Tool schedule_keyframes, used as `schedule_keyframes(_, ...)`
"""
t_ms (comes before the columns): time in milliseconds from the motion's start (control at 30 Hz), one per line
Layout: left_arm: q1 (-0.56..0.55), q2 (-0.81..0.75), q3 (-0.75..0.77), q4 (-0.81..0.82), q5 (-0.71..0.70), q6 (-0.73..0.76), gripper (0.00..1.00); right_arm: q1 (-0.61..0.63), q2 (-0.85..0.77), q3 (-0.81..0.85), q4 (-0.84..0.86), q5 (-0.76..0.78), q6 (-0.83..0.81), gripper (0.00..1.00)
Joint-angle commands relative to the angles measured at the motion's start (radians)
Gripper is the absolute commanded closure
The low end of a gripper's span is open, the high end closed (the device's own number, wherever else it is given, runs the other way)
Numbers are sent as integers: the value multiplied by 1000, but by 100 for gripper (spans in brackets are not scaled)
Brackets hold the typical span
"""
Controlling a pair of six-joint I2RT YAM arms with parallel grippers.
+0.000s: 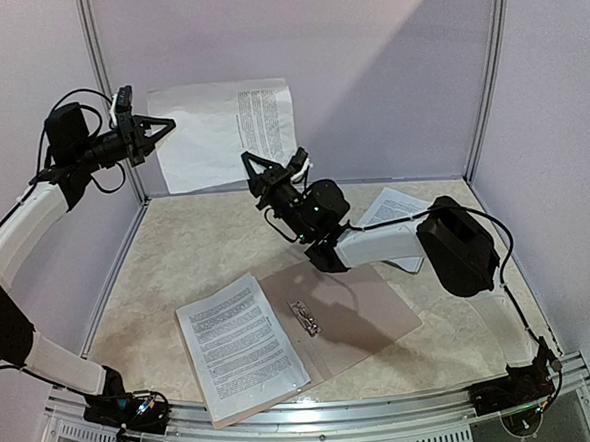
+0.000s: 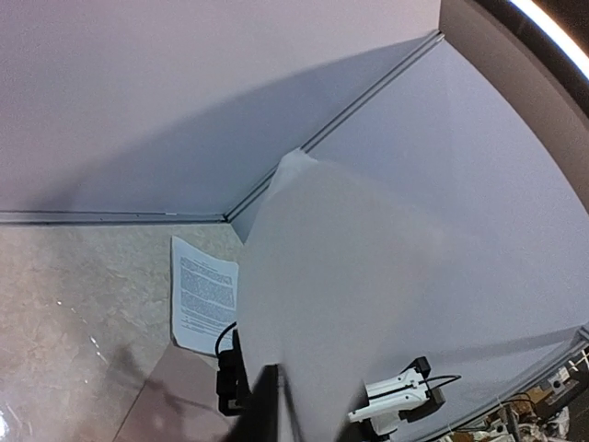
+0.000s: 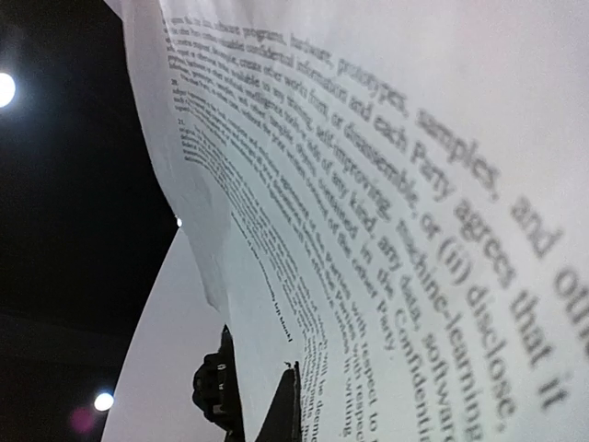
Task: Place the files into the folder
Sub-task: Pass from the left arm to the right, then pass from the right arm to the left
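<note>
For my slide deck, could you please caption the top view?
The left gripper and right gripper hold a sheet aloft beyond the open folder, which bears another sheet.

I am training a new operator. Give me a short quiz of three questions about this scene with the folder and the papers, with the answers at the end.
1. True or false: the folder lies closed on the table.
2. The sheet on the folder rests on: A) the left leaf, as the top camera sees it; B) the right leaf; C) both leaves.
3. What does the left gripper hold in the air?

Key:
1. False: it lies open.
2. A.
3. A printed sheet.
</note>
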Motion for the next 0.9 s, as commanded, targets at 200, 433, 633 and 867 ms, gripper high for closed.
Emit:
schedule_keyframes(200, 89, -6, 328, -610, -119, 840, 0, -65, -385, -380, -417, -228, -687, 100)
schedule_keyframes(433, 69, -6, 493, -997, -193, 1417, 0, -54, -544, -150, -1393, -489, -1505, 100)
schedule_keyframes(633, -76, -19, 453, -1086, -250, 1549, 1, -31, -633, -98, -1609, -486, -1778, 100)
schedule_keyframes(867, -205, -43, 336, -1008, -191, 1486, 1, -31, -717, -92, -1567, -565, -1787, 100)
